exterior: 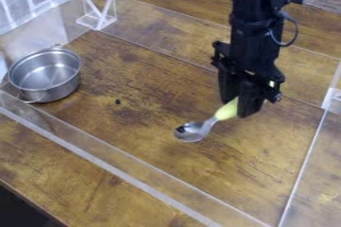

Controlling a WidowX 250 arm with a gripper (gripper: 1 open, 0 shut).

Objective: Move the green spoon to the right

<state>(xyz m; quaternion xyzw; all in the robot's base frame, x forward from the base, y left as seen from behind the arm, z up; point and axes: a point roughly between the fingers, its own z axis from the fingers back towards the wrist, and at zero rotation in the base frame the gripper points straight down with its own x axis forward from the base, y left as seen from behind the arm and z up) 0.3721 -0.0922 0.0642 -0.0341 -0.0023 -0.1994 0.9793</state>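
The green spoon [200,128] has a shiny silver bowl and a yellow-green handle. It hangs tilted right of the table's centre, bowl low at the wood surface and handle rising up to the right. My black gripper [248,101] points straight down and is shut on the upper end of the handle, which its fingers hide. I cannot tell whether the spoon's bowl touches the table.
A round steel bowl [44,73] stands at the left. A clear plastic wall [120,176] runs along the front and another along the right side [317,146]. A small white stand [96,14] sits at the back left.
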